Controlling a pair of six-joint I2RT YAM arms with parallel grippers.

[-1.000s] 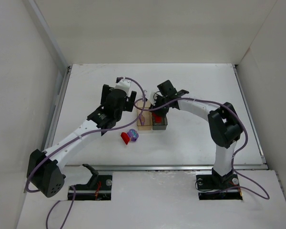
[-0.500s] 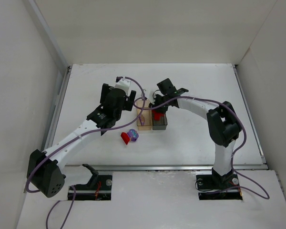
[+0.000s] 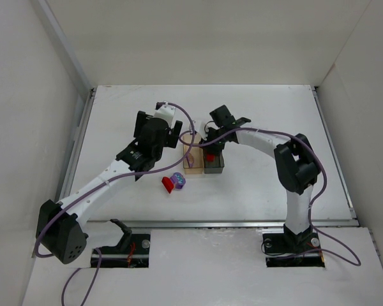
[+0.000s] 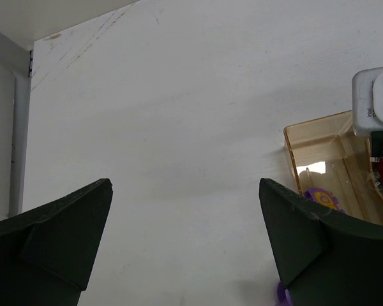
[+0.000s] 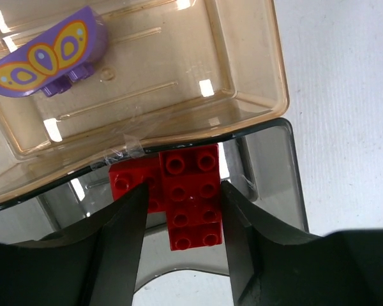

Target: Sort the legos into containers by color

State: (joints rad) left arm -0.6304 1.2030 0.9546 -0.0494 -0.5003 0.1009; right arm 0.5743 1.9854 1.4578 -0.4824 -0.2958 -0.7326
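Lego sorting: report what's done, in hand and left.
Done: the purple butterfly brick lies in the tan bin. In hand: the right jaws straddle red bricks at the grey bin; grip unclear. Left: a red piece and a purple piece on the table; left jaws open, empty.

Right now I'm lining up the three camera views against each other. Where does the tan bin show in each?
Top external: the tan bin sits mid-table, between the two arms' ends.
Left wrist: the bin is at the right edge, about halfway down.
Right wrist: the bin fills the upper half.
Shared landmark: the red lego right beside it.
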